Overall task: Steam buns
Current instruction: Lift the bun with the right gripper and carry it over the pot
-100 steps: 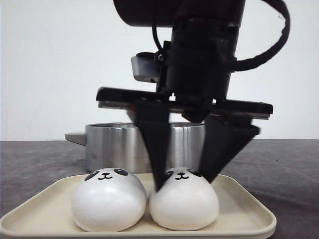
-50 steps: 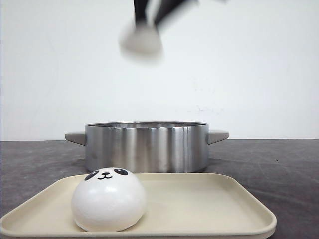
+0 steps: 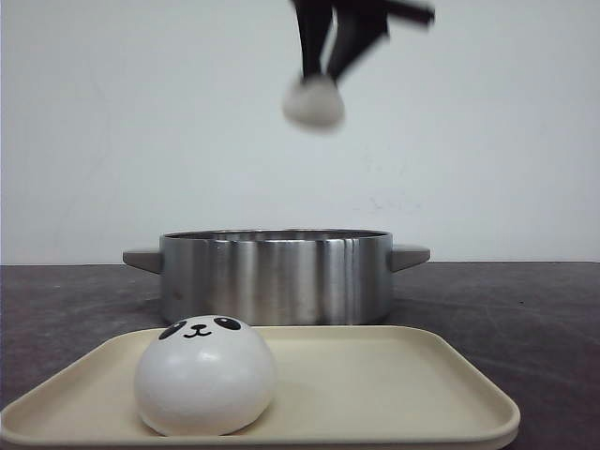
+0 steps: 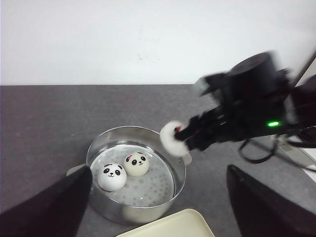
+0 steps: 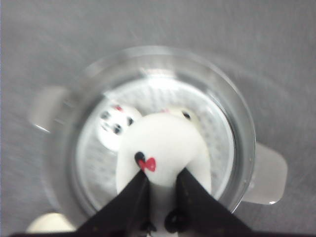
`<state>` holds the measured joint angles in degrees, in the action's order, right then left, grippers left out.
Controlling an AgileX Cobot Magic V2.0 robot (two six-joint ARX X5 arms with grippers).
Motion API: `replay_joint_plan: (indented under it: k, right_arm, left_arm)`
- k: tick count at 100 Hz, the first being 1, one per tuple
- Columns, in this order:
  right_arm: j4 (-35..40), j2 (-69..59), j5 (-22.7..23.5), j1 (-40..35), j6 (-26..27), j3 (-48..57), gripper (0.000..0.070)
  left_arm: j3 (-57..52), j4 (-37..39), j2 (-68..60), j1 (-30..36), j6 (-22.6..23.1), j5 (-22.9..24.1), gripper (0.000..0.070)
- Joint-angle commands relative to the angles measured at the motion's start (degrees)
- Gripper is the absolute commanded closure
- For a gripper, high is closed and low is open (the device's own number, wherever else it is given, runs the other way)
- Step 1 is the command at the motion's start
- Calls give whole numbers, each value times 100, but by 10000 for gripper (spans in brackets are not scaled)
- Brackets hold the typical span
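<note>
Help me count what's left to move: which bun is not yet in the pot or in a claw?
The bun on the tray, lying alone on the cream tray. Two buns sit inside the pot, and the right claw holds another above it.

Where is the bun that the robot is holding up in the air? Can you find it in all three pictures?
Front view: the held bun is blurred, high above the steel pot, pinched by the right gripper.
Left wrist view: it hangs over the pot's rim.
Right wrist view: it fills the middle, over the pot.
Shared landmark: the steel pot.
</note>
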<state>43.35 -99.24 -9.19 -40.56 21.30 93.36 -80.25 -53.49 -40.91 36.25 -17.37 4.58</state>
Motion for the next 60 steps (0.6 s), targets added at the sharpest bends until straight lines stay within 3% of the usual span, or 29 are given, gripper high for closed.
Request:
replay_joint_plan:
  k: [1, 25, 30, 38, 42, 60]
  right_arm:
    - [-33, -313, 122, -31, -136, 72, 691]
    - [-26, -1169, 459, 125, -273, 72, 664]
    - [-20, -1259, 553, 149, -264, 72, 568]
    - [4, -1357, 619, 164, -251, 72, 324]
    - [39, -1362, 601, 170, -243, 72, 241]
    - [59, -1353, 354, 170, -219, 74, 224]
  left_arm:
    - [-105, 76, -26, 42, -2, 15, 188]
    - [-105, 68, -26, 42, -2, 15, 188]
    - [-105, 57, -26, 42, -2, 15, 188]
    - [-103, 31, -26, 42, -2, 15, 188]
    - [-103, 28, -26, 42, -2, 15, 188]
    - [-103, 9, -26, 42, -2, 13, 188]
